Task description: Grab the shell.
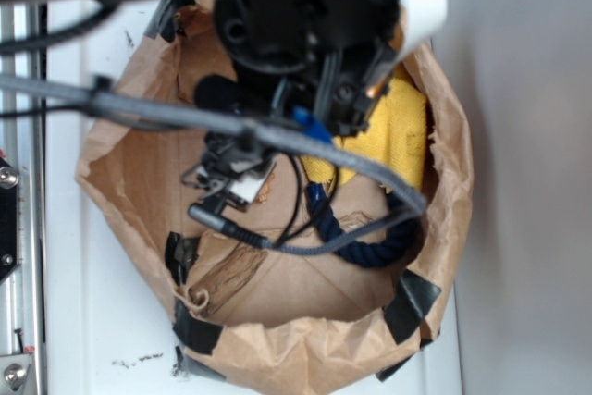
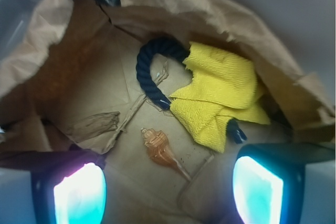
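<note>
Gripper [image 2: 168, 192] spread wide, nothing between the pads [image 2: 79, 192], hovering above the floor of the crumpled brown paper bag [image 2: 220, 19]. Small orange-tan spiral shell [image 2: 157, 148] lying flat on the bag floor, roughly centred between the two pads but nearer the left one; thin spike aimed toward the lower right. Not visible in the exterior view, hidden under the arm.

Risks from here, as judged:
- Ridged bulbous body, tapering spike: closing on the spike instead of the body likely to squirt it out or pivot it.
- Loose wrinkled paper floor: descending pads could snag a fold, dragging the bag and shifting the shell.
- Torn brown paper scrap [image 2: 94, 125] just beside the shell, toward the bag's left wall; similar colour, easy wrong target.
- Yellow woven cloth [image 2: 220, 93] and dark navy twisted rope [image 2: 149, 72] near, toward the far wall; right pad could catch the cloth edge if off-centre.
- Tall bag walls close around: wrist or cables [image 1: 305, 136] may hook the rim.
</note>
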Action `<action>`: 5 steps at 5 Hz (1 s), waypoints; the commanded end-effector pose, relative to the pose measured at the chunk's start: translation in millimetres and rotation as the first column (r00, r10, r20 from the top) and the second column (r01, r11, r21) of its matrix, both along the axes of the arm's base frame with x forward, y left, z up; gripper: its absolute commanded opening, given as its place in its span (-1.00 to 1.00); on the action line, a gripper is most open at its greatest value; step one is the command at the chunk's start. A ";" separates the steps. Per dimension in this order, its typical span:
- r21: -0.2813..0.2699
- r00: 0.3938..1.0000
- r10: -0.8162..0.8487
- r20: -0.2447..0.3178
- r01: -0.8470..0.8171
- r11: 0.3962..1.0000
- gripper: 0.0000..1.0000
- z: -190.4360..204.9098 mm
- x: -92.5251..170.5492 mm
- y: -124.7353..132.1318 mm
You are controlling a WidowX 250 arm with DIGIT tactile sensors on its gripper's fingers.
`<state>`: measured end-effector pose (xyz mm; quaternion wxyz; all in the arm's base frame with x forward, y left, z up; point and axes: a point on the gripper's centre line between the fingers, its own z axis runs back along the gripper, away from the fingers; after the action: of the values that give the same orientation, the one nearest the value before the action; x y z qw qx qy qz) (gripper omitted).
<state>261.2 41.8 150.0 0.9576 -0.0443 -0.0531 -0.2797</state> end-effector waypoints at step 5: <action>0.129 0.981 -0.190 0.046 0.183 0.975 1.00 -70.9 -16.2 13.0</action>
<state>241.4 58.2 69.1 0.9305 0.0058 -0.0418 -0.3638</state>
